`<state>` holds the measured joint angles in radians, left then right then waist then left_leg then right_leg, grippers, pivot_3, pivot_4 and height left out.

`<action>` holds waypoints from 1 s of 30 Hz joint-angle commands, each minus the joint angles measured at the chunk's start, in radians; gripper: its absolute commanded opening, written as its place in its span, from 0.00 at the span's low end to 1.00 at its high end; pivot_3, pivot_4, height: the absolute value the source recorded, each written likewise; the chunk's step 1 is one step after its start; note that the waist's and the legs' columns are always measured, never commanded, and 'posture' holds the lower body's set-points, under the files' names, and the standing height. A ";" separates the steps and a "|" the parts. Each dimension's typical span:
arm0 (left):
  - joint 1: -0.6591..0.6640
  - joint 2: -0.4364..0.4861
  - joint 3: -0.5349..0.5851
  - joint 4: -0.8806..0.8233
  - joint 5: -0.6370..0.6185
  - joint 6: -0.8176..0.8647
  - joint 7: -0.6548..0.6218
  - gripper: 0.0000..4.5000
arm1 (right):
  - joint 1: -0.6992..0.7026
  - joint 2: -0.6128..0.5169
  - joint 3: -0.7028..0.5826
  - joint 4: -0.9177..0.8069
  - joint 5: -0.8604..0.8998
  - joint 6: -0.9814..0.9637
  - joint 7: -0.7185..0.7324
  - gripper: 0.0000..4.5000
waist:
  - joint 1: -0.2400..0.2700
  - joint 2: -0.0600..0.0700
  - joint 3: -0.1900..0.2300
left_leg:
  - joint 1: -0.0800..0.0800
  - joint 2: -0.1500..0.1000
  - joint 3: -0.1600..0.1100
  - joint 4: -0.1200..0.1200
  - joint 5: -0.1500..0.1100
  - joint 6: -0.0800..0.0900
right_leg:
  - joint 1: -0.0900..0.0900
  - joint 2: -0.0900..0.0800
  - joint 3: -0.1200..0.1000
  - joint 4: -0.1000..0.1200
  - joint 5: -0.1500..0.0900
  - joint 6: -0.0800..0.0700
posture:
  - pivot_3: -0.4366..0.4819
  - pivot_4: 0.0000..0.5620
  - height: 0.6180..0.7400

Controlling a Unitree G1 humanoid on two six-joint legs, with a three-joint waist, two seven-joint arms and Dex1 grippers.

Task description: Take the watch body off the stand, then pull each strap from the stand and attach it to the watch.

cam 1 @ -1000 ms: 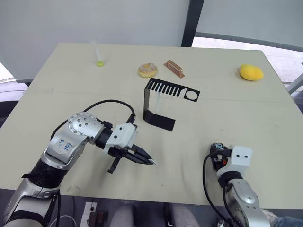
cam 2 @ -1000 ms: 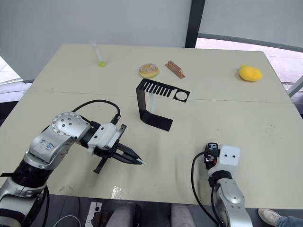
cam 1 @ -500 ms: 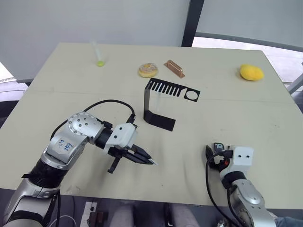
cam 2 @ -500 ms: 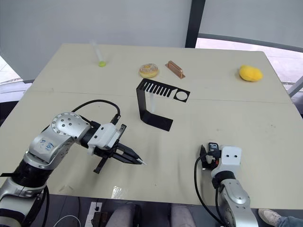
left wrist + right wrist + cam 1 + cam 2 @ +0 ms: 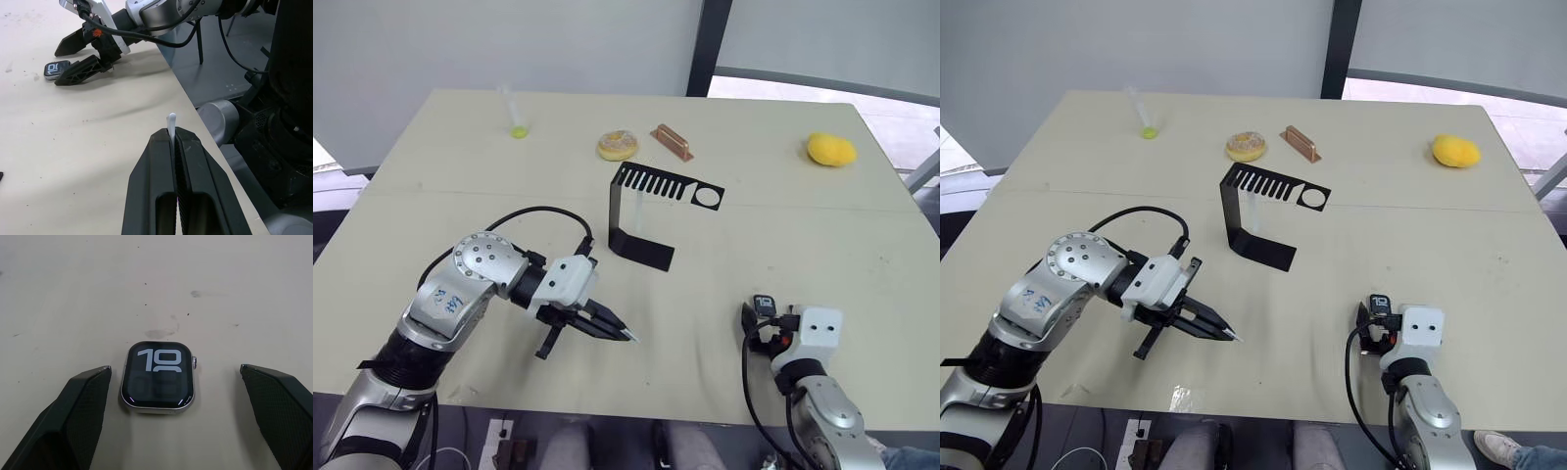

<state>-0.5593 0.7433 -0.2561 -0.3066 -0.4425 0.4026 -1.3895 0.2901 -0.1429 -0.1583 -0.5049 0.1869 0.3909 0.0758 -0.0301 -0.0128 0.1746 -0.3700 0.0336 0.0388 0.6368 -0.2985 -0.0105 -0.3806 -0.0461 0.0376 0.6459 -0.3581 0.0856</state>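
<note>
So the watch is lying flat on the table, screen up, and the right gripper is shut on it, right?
Not quite. The watch does lie flat on the table, screen up, but the right gripper is open, its fingers standing apart on either side of the watch without touching it. The right wrist view shows this.

1 stand (image 5: 651, 211), 1 watch body (image 5: 158, 376), 1 lemon (image 5: 831, 150), 1 doughnut (image 5: 618, 145), 2 grippers: left gripper (image 5: 625, 334) and right gripper (image 5: 171, 426).
</note>
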 commanded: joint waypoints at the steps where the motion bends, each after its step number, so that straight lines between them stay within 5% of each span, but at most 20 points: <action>1: -0.009 0.007 0.005 -0.028 0.003 -0.011 -0.005 0.00 | 0.009 0.014 -0.001 0.013 0.005 -0.011 0.002 0.99 | 0.000 0.000 0.000 | 0.000 0.000 0.000 0.000 0.000 0.000 | 0.000 0.000 0.000 0.000 0.000 0.000 | 0.48 0.27 1.00; 5: -0.012 0.004 0.003 -0.025 0.003 -0.011 -0.006 0.00 | 0.010 0.019 0.017 0.020 0.005 -0.010 0.015 0.94 | -0.002 0.000 0.000 | 0.000 0.000 0.000 0.000 0.000 0.000 | 0.000 0.000 0.000 0.000 0.000 0.000 | 0.48 0.27 1.00; 7: -0.014 0.004 0.003 -0.023 0.004 -0.013 -0.007 0.00 | 0.012 0.019 0.017 0.026 0.007 -0.014 0.017 0.81 | -0.001 0.000 0.000 | 0.000 0.000 0.000 0.000 0.000 0.000 | 0.000 0.000 0.000 0.000 0.000 0.000 | 0.48 0.27 1.00; 11: -0.018 0.001 0.002 -0.016 0.006 -0.014 -0.007 0.00 | 0.009 0.014 0.015 0.033 0.014 -0.021 0.021 0.37 | -0.001 -0.001 0.000 | 0.000 0.000 0.000 0.000 0.000 0.000 | 0.000 0.000 0.000 0.000 0.000 0.000 | 0.48 0.27 1.00; 12: -0.020 0.001 0.002 -0.014 0.006 -0.015 -0.008 0.00 | 0.007 0.012 0.016 0.034 0.017 -0.022 0.025 0.34 | -0.001 -0.001 0.000 | 0.000 0.000 0.000 0.000 0.000 0.000 | 0.000 0.000 0.000 0.000 0.000 0.000 | 0.48 0.27 1.00; 24: -0.028 -0.014 0.007 0.007 0.022 -0.042 0.001 0.00 | -0.021 -0.046 -0.018 0.008 0.054 -0.069 0.078 0.34 | 0.000 -0.001 0.000 | 0.000 0.000 0.000 0.000 0.000 0.000 | 0.000 0.000 0.000 0.000 0.000 0.000 | 0.48 0.27 1.00; 30: -0.011 -0.011 0.131 0.103 0.028 -0.184 0.038 0.00 | -0.091 -0.228 -0.081 -0.140 0.385 0.172 0.276 0.34 | -0.001 0.000 0.000 | 0.000 0.002 0.000 0.002 0.000 0.000 | 0.000 0.002 0.000 0.000 0.000 0.000 | 0.48 0.27 1.00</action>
<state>-0.5724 0.7235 -0.1779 -0.2159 -0.4209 0.2773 -1.3585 0.2057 -0.3400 -0.2190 -0.5865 0.4588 0.4862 0.2921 -0.0309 -0.0127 0.1746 -0.3698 0.0358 0.0387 0.6399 -0.2987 -0.0102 -0.3805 -0.0438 0.0376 0.6467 -0.3581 0.0856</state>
